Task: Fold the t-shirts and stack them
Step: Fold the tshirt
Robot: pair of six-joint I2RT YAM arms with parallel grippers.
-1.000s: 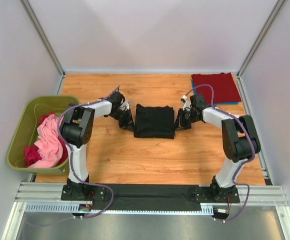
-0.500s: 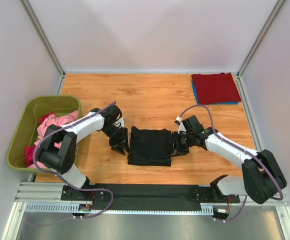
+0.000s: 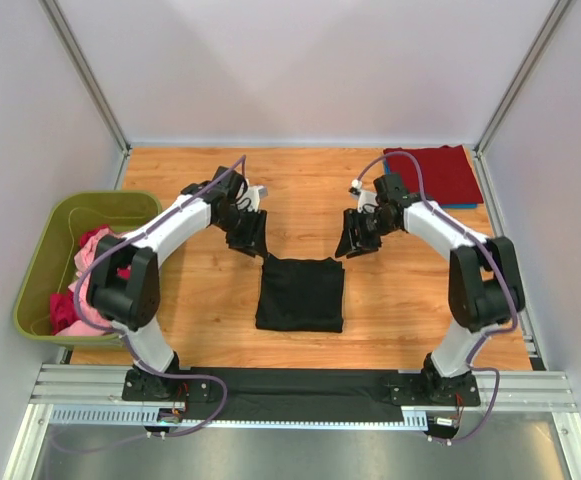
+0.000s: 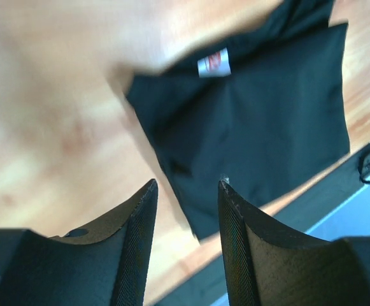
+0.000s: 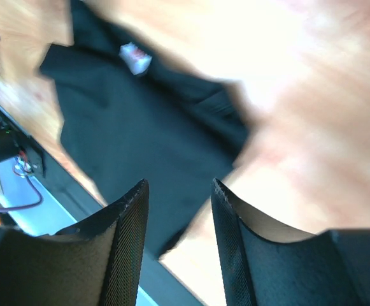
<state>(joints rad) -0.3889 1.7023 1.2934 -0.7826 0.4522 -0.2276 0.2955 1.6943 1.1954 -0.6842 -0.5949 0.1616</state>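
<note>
2 grippers hang beyond the far edge of the black shirt (image 3: 301,293). The left gripper (image 3: 253,238) is off its far-left corner and the right gripper (image 3: 351,243) off its far-right corner, neither touching cloth. Through the wrist cameras I see the left gripper (image 4: 186,191) and the right gripper (image 5: 178,185) with fingers spread and nothing between them.

The black shirt lies flat, folded to a rough rectangle with fairly straight edges. Bare wood of the table (image 3: 410,300) shows on all 4 sides of it, widest to its right and beyond it. Just nearer than the shirt, a black strip (image 3: 300,385) and metal rails run along the table's edge. White walls close the other 3 sides.

Well left of the shirt, off the table's edge, an olive bin (image 3: 40,270) holds heaped pink shirts (image 3: 98,275). Far right of it, in the corner, a folded red shirt (image 3: 432,175) rests on a blue shirt (image 3: 387,178).

A small white label (image 4: 213,63) with a red mark sits at the black shirt's neck; its writing is too blurred to read.
</note>
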